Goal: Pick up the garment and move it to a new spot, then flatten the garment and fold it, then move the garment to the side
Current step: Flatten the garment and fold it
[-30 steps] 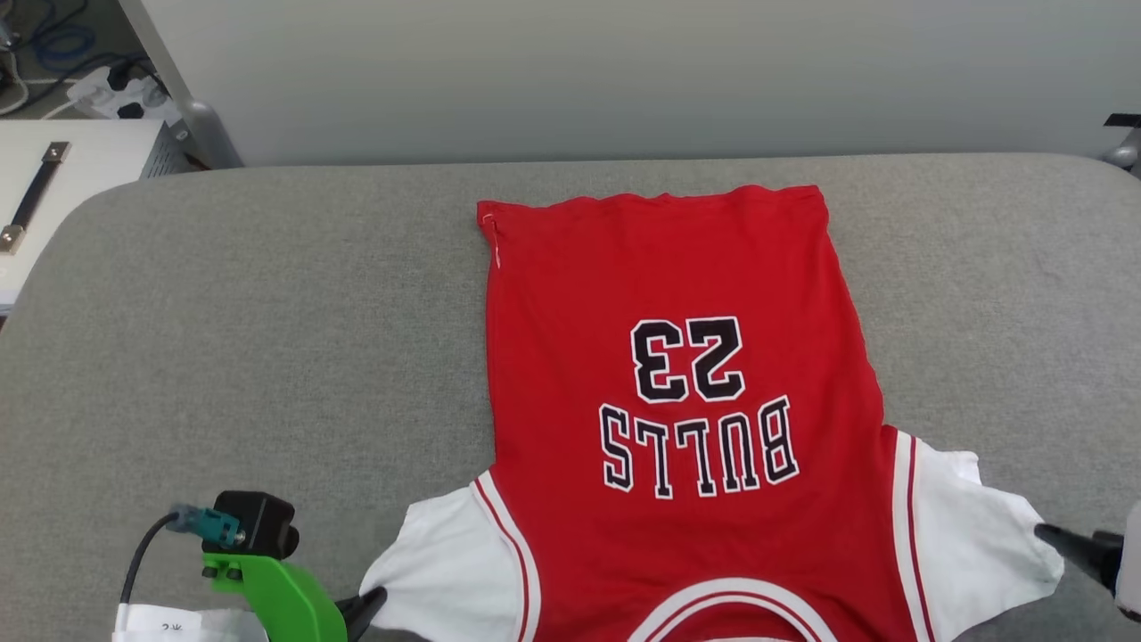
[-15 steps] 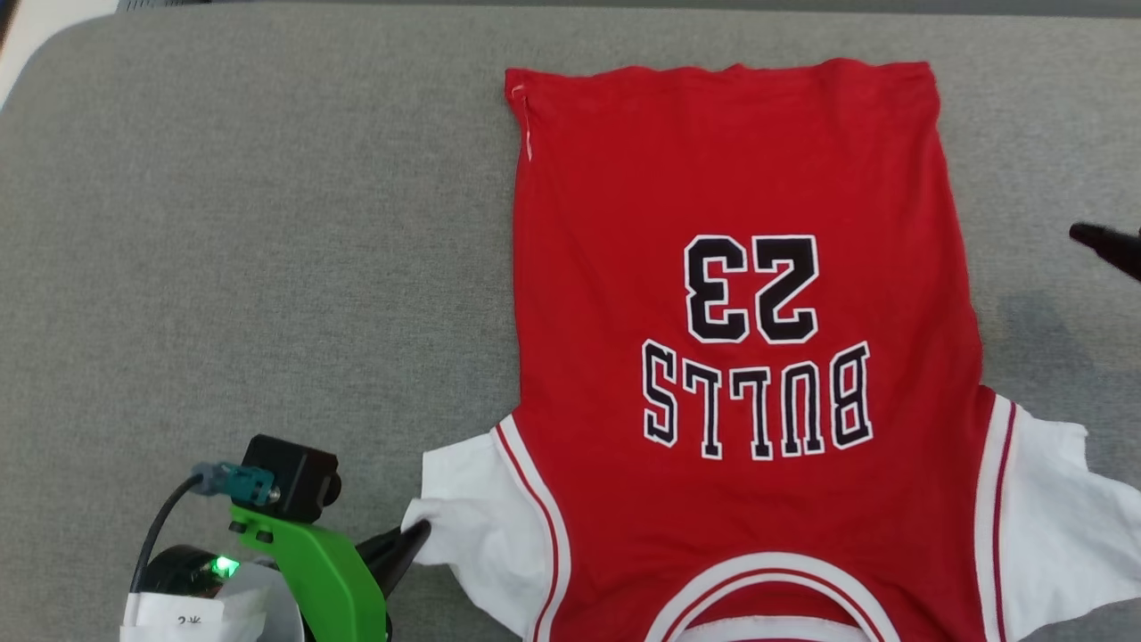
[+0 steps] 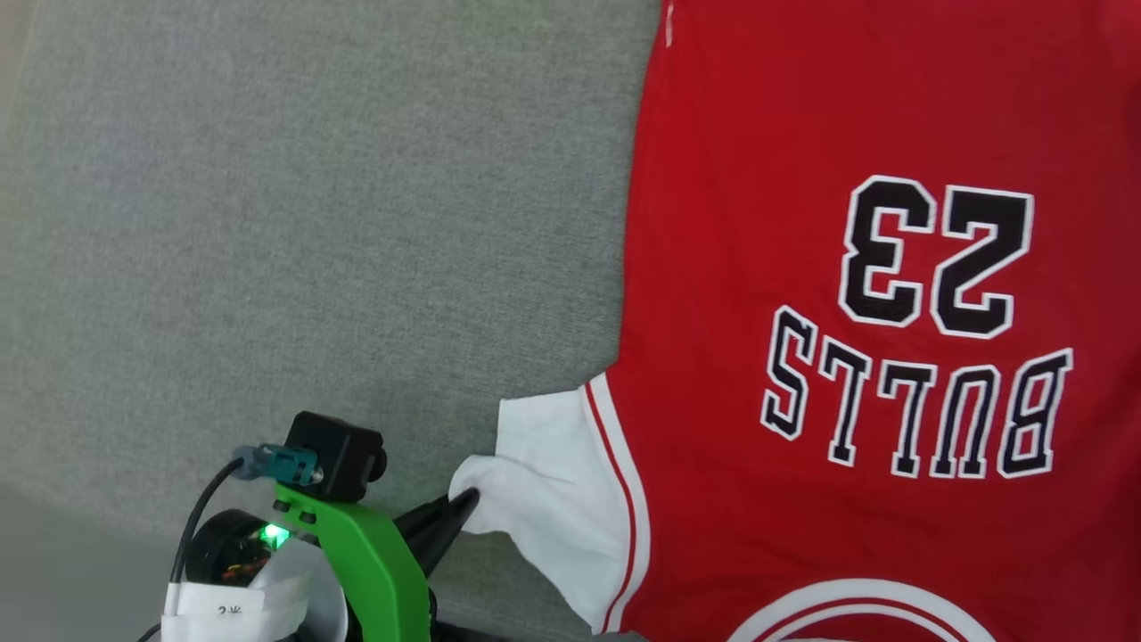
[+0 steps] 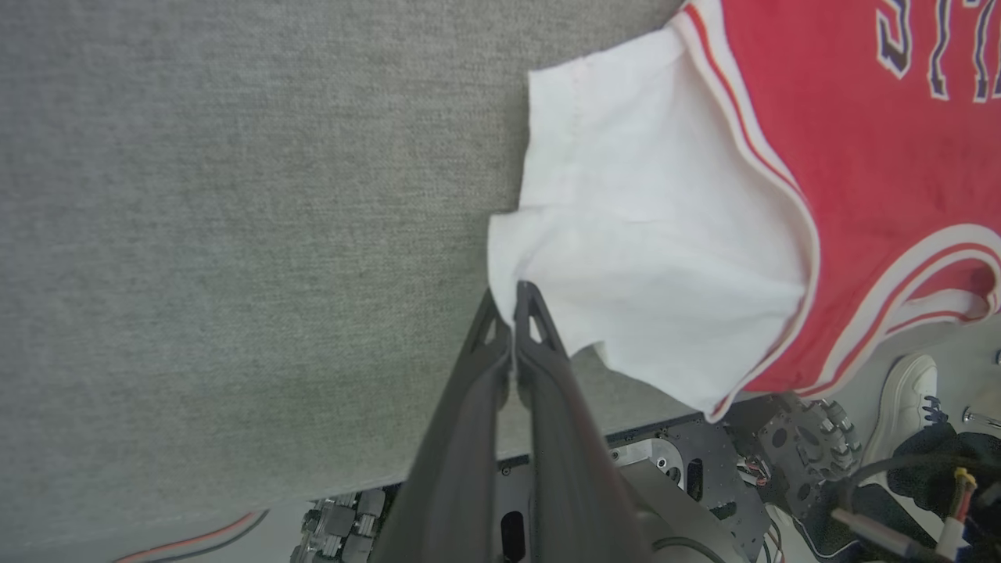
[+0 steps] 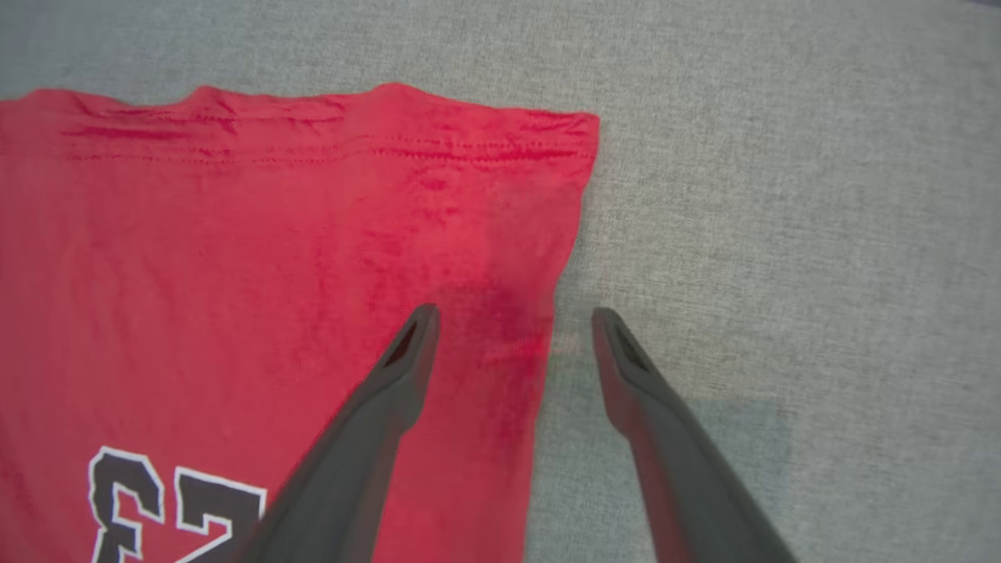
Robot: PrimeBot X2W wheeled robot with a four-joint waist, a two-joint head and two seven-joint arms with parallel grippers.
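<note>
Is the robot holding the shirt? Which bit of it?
Yes. The shut left gripper pinches the red jersey T-shirt by the edge of its white sleeve. The open right gripper holds nothing.

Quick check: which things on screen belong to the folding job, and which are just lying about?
Job:
- garment, front up on the grey padded surface
- left pincer, shut on its white sleeve
- right pincer, open over its side edge

Lying about:
- white shoe
- orange cable
</note>
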